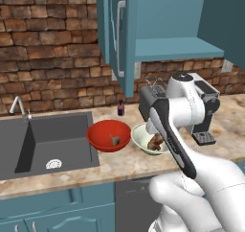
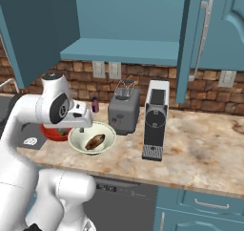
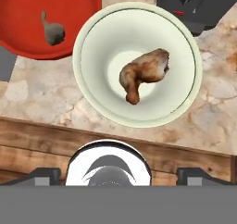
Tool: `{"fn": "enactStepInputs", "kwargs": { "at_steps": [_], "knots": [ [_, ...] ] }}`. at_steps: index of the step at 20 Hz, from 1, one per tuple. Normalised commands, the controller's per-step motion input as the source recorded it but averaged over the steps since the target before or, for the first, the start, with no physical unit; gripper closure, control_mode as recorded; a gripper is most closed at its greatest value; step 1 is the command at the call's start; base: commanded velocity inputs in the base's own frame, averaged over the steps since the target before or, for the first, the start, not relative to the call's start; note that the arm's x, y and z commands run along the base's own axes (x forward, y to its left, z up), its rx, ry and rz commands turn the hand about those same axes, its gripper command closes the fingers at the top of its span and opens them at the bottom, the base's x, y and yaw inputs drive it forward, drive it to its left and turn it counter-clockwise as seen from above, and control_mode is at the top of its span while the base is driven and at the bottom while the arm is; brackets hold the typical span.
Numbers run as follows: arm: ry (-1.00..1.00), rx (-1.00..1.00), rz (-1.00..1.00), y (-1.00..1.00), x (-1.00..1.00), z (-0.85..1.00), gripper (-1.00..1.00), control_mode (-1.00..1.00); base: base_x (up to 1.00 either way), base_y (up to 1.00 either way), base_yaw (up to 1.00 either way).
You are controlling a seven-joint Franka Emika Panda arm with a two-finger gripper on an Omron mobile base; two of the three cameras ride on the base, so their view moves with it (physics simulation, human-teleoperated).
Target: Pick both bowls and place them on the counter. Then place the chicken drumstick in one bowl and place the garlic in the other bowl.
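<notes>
Fingers [image 3: 118, 174] standing wide open, holding nothing, hovering above cream-green bowl [image 3: 185, 96] with chicken drumstick [image 3: 143, 72] lying inside; red bowl [image 3: 28, 38] holding garlic [image 3: 54, 32] sitting beside on surface [image 3: 41, 102].

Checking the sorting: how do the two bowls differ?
The red bowl is glossy red and holds the small greyish garlic; the cream bowl is pale with a darker rim and holds the golden-brown drumstick. The red bowl stands nearer the sink. Both are round, similar in size, upright on the counter.
</notes>
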Motion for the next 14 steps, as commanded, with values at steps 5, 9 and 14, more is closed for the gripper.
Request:
{"fn": "enactStepInputs", "kwargs": {
  "at_steps": [5,9,14],
  "knots": [
    [-0.01,0.00,-0.05,0.00,-0.70,0.32,-1.00,-1.00,0.00,0.00,0.00],
    [-0.03,0.00,-0.07,-0.03,-0.82,0.21,-1.00,-1.00,0.00,0.00,0.00],
    [-0.04,0.00,-0.07,-0.03,-0.76,0.21,-1.00,-1.00,0.00,0.00,0.00]
  ]
}}
